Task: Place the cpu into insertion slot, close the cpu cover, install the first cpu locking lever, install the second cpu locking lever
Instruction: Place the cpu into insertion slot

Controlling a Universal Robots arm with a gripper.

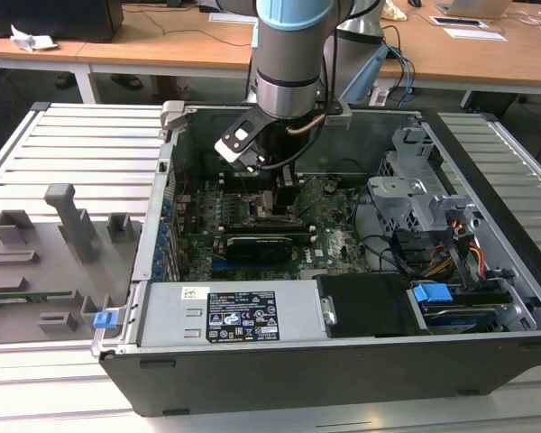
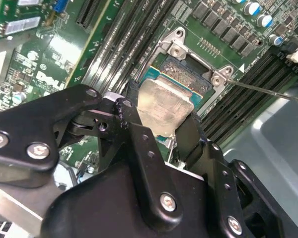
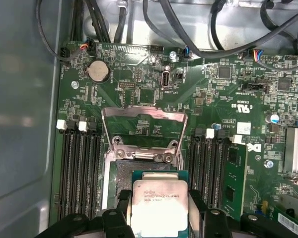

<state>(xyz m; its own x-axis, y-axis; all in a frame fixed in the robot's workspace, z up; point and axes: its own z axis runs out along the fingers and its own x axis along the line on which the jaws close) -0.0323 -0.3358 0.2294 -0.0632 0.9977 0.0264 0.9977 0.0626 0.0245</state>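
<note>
Well, the pincer [image 2: 161,126] was clamped on the cpu [image 2: 165,104], gripping it by two opposite edges, silver face up. Just beneath lay the insertion slot [image 3: 123,179], part of its dark centre uncovered, so I judged the chip not yet seated. Beyond that the cpu cover [image 3: 139,112] stood tilted up and open, and a thin lever [image 2: 268,91] hung free. That left the cover and both levers to do. In the exterior view the pincer sat at eleven o'clock from the middle of the computer case [image 1: 343,370] on the desk [image 1: 72,135].
</note>
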